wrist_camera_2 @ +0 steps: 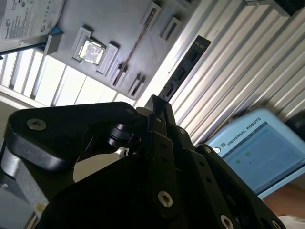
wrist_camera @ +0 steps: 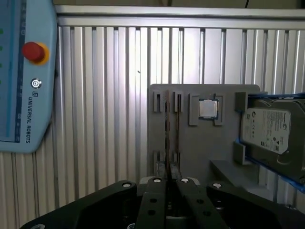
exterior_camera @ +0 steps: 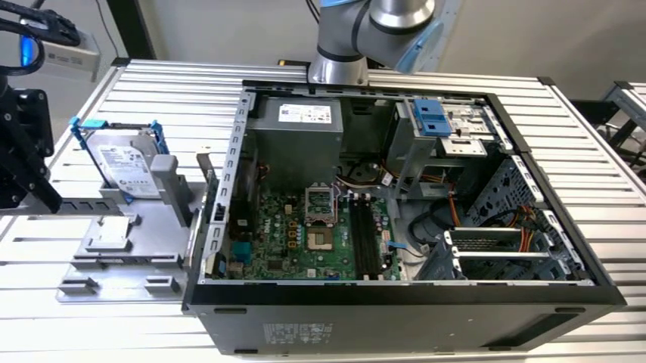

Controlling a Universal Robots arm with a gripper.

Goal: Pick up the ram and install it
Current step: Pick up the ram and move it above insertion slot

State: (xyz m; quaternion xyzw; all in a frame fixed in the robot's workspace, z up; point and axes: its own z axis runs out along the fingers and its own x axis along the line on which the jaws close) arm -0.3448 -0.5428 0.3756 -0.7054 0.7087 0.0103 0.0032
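- Second wrist view gives the plainest look. The gripper (wrist_camera_2: 157, 106) has its fingers drawn in narrow around the middle of the ram (wrist_camera_2: 183, 69). The rest of the stick juts straight out on both sides of the fingertips, in the air above the ribbed table (wrist_camera_2: 228, 62).
- The pick-up looks done to me. The ram touches nothing but the fingers, and the grey fixture (wrist_camera_2: 119, 28) lies out beyond them and off to one side, apart from the stick.
- In the first wrist view the ram (wrist_camera: 167, 138) shows edge-on as a thin dark line running ahead from between the fingers. Beyond it, the square silver chip (wrist_camera: 208, 109) and the hard drive (wrist_camera: 269, 126) sit in the fixture's holders, off to the side of the fingers.
- Installing is what remains. In the exterior view the long black slots (exterior_camera: 361, 231) on the motherboard (exterior_camera: 293, 242) look empty, as far as I can tell, inside the open computer case (exterior_camera: 404, 291).
- The ram is long, narrow and very thin. It is dark, with small darker blocks along its flat face, and straight from the fingers outward.
- A fine line (wrist_camera_2: 136, 45) crosses the fixture between two holders. I cannot tell whether it is another stick or a groove.
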